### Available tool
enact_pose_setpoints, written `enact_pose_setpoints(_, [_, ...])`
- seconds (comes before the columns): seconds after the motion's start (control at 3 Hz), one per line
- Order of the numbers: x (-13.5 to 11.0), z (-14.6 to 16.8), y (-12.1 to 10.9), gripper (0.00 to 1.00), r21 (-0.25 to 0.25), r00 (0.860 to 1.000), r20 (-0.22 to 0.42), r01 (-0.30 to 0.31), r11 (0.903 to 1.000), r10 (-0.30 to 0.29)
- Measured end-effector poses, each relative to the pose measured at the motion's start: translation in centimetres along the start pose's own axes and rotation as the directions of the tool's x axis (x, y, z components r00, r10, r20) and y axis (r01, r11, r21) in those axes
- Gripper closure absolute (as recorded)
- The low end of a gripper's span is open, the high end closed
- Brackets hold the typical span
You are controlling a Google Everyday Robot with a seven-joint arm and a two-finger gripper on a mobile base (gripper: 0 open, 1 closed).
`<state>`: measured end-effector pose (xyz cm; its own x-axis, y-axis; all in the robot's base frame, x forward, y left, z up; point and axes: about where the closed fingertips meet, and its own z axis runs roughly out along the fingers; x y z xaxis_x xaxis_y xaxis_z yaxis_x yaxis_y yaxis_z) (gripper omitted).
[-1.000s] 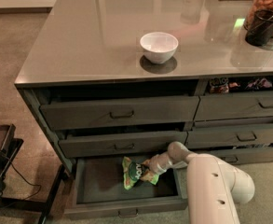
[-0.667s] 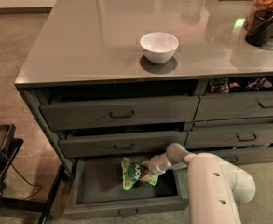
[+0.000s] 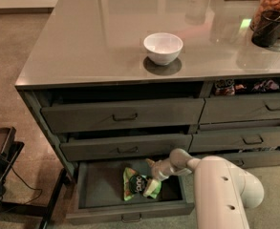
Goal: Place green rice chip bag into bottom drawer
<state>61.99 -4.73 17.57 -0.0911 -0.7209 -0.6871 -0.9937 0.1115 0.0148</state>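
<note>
Inside the bottom drawer, toward its right half, the green rice chip bag lies crumpled on the drawer floor. Our claw sits at the bag's upper right edge, low within the drawer. The claw is open and has let the bag go; the two look to be touching.

That contact is our main risk. If the foil is caught in the claw when we pull back, the bag would ride out with us, over the drawer's right wall or front rim, and land on the floor outside the drawer.

Our second worry is the middle drawer, directly above the bottom drawer and projecting over its rear part. A straight upward lift would, we judge, knock the claw or wrist against that drawer's underside, so we should leave forward and outward.

Our arm stands just off the drawer's right front corner. A careless swing there could bump the corner and shove the drawer askew or partly closed on the claw.

Crumpled foil springs back. If the bag stands higher than the drawer's rim, it could snag under the middle drawer on closing.

The white bowl on the tabletop, well above the drawer, seems safe.
</note>
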Motion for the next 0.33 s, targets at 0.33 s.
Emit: enact_pose_setpoints(0.33, [0.00,0.00,0.00,0.00,0.000,1.000,0.000,0.000,1.0000,0.000])
